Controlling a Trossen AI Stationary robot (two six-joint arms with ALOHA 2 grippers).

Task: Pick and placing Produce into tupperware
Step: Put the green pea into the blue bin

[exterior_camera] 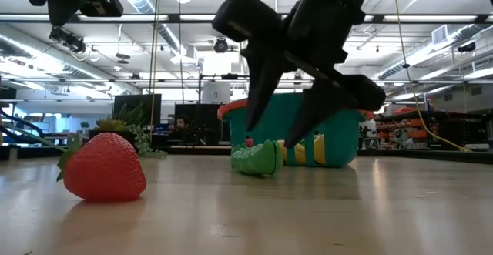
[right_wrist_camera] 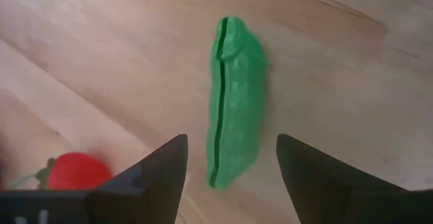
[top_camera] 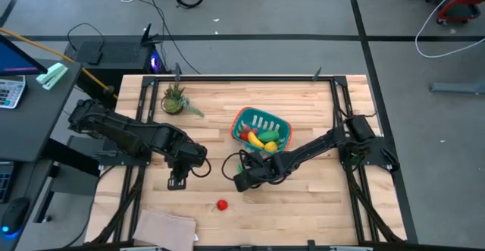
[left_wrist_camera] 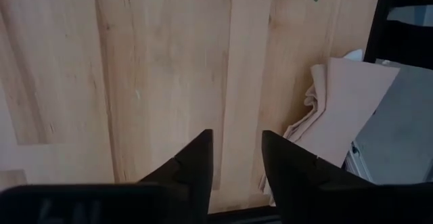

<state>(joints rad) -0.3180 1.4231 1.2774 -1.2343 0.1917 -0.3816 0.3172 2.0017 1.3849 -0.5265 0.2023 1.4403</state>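
Note:
A green pod (right_wrist_camera: 233,102) lies flat on the wooden table, just near of the teal tupperware (top_camera: 279,122), which holds a yellow banana and red pieces (top_camera: 260,138). My right gripper (right_wrist_camera: 230,143) hangs open low over the pod, slanting down, one finger on either side of the pod's end. In the low view its fingertips (exterior_camera: 252,132) stand just above the pod (exterior_camera: 258,159), and I see no touch. My left gripper (left_wrist_camera: 237,139) is open over bare table at the left, with nothing between its fingers. A red strawberry (top_camera: 222,204) lies near the front edge.
A tan cloth (top_camera: 163,224) lies at the front left corner, partly over the table edge (left_wrist_camera: 338,102). A small potted plant (top_camera: 176,99) stands at the far left. The strawberry (exterior_camera: 104,166) lies a little toward the near edge from the pod.

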